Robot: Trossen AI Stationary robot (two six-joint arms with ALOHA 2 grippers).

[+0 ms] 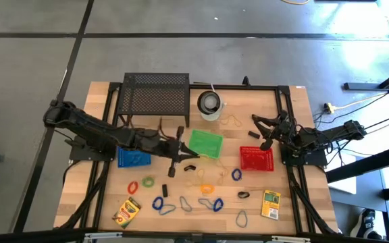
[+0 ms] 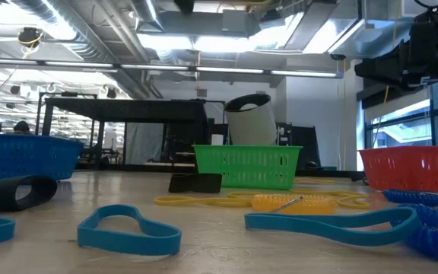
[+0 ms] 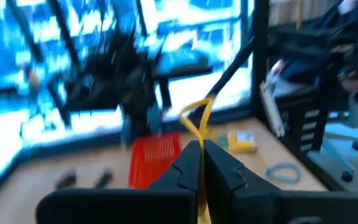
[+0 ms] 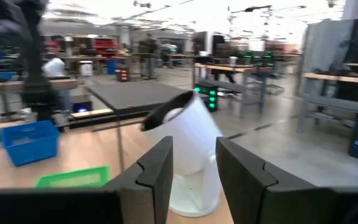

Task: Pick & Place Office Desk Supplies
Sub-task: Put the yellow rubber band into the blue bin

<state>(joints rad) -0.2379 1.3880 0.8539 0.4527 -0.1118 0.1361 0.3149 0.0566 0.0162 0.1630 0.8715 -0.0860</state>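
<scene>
A wooden table (image 1: pixel 100 196) seen from above holds three small baskets in a row, a blue basket (image 1: pixel 134 158), a green basket (image 1: pixel 205 142) and a red basket (image 1: pixel 256 158), with a black mesh rack (image 1: pixel 155 94) and a white cup (image 1: pixel 210 104) along the far edge. Loose coloured loops (image 1: pixel 162 204), small black clips (image 1: pixel 243 194) and two crayon boxes (image 1: pixel 126 211) lie scattered over the near half. The left arm reaches across the middle of the table, its left gripper (image 1: pixel 184 154) raised between the blue and green baskets and clamped shut on a yellow loop (image 3: pixel 197 127), which stands up from between its fingers in the left wrist view. The right gripper (image 1: pixel 267 140) waits beside the red basket with its fingers parted and nothing between them. The step in hand appears to be carrying the yellow loop to a basket; the next move likely calls for positioning over a basket and letting go. Which basket is meant cannot be told.
</scene>
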